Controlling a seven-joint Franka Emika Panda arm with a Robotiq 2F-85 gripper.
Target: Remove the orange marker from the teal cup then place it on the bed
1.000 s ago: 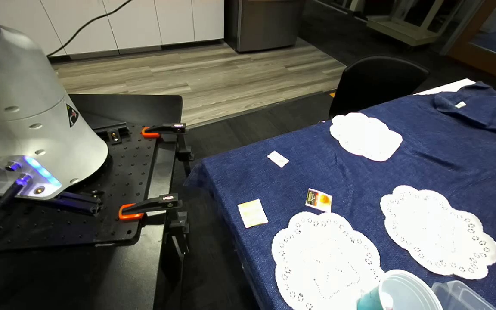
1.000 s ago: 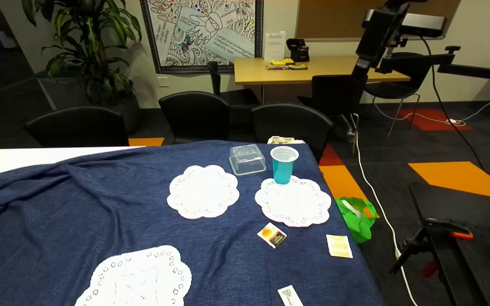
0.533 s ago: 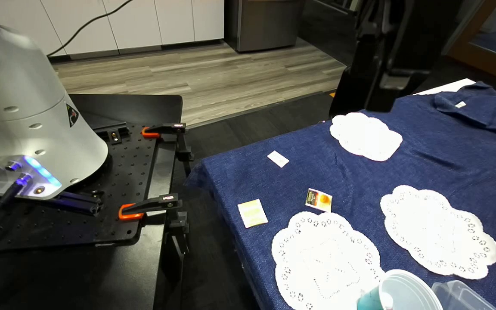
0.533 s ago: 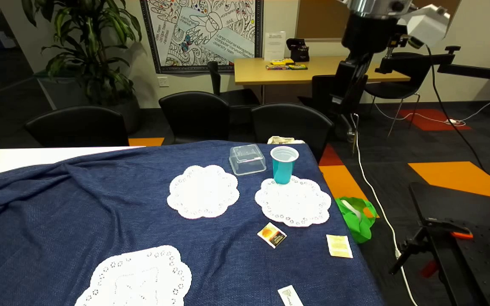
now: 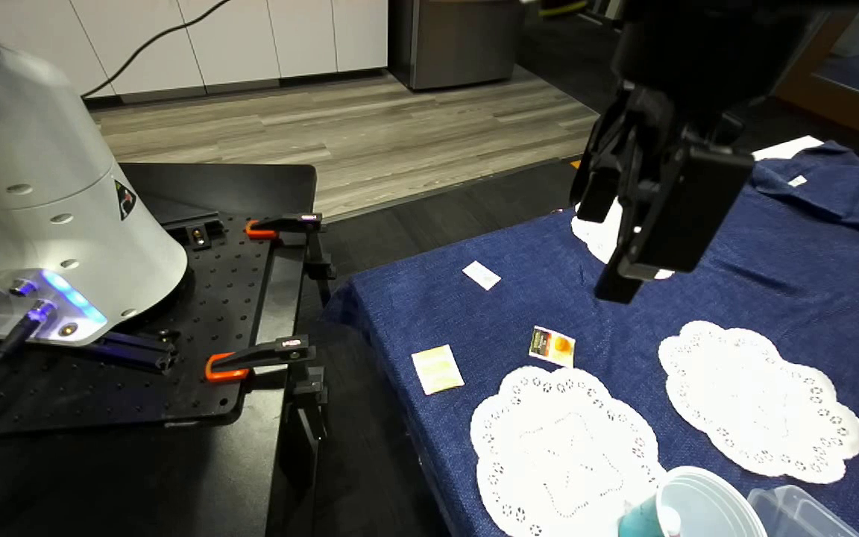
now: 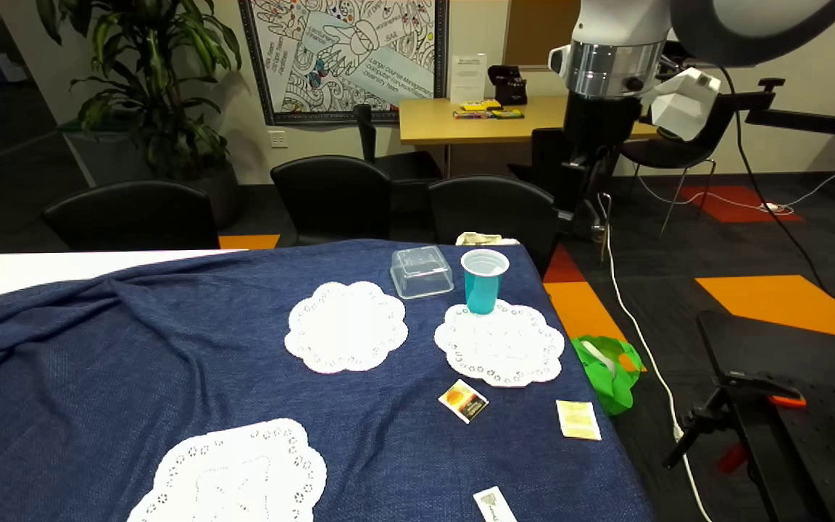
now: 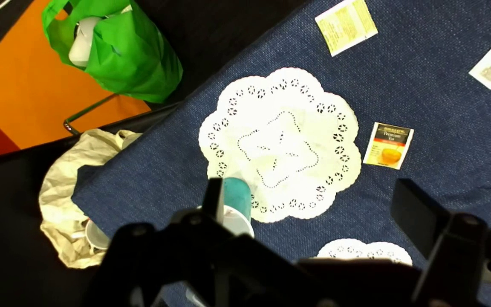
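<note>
The teal cup (image 6: 482,291) stands upright on the edge of a white doily in an exterior view. It also shows at the bottom edge of an exterior view (image 5: 646,518) and in the wrist view (image 7: 238,194), partly behind a finger. The orange marker is not seen; the cup's inside is mostly hidden. The bed (image 6: 388,420) is the wide navy cloth, also in an exterior view (image 5: 504,321) and the wrist view (image 7: 437,98). My gripper (image 7: 311,189) is open and empty, its fingers wide apart above the cloth. It hangs in the air in both exterior views (image 5: 612,242) (image 6: 566,209).
A clear plastic box (image 6: 421,272) is beside the cup. White doilies (image 6: 345,326), a yellow-and-black tea packet (image 6: 463,401), a pale yellow packet (image 6: 578,420) and a white packet (image 6: 494,504) lie on the cloth. A green bag (image 7: 122,51) is on the floor beyond the cloth's edge.
My gripper has come down into an exterior view from above and now hangs lower over the cloth. The cup, doilies and packets have not moved.
</note>
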